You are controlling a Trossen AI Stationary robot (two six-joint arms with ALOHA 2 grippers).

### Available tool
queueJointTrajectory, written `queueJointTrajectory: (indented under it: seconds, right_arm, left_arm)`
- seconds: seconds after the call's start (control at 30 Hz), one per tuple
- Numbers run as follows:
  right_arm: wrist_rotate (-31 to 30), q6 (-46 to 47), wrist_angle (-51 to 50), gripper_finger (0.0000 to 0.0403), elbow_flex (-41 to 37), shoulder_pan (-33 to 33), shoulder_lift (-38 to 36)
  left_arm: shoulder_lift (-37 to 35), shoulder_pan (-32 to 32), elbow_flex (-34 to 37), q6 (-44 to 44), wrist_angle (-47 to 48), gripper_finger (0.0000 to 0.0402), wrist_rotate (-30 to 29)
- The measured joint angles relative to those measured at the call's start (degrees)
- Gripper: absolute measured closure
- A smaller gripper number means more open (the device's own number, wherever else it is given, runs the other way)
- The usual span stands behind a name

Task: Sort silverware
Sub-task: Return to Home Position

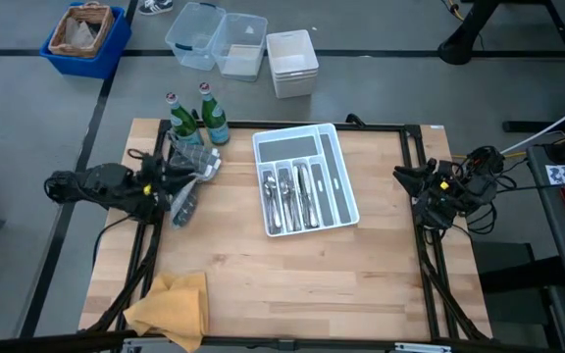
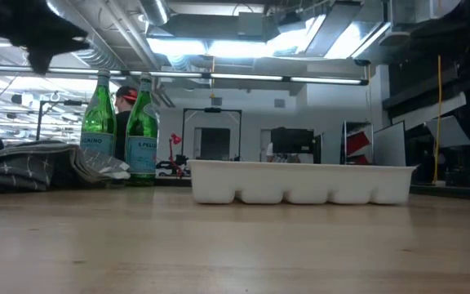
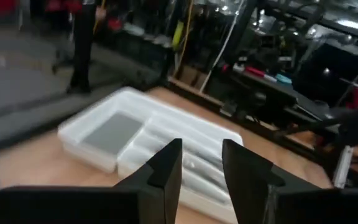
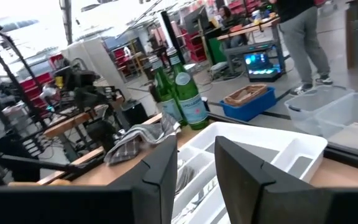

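Our left gripper (image 3: pixel 202 149) is hanging released, partly open with nothing held in it, at the left edge of the bench (image 1: pixel 361 275), just beside the grey cloth (image 1: pixel 192 167). Our right gripper (image 4: pixel 196 144) is likewise loose and empty at the right edge. Between them the silverware (image 1: pixel 290 196) is lying in the long slots of the white tray (image 1: pixel 336 147), none showing loose on the bench. We are judging the sorting done, so homing calls for a slow, level retreat. We should be steering the left arm wide of the green bottles (image 1: pixel 209 118) and the cloth, and carrying both grippers above the tray's rim.
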State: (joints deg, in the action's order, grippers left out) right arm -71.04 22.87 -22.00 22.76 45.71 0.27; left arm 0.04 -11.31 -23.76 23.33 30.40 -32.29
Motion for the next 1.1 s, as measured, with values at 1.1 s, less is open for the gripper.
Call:
queueJointTrajectory:
  seconds: [1.1]
  right_arm:
    - [-4.9, 7.34, 3.02, 0.0292, -8.59, 0.0, 0.09]
  left_arm:
    - [0.44, 6.28, 23.2, -20.21, -35.03, 0.0298, 7.07]
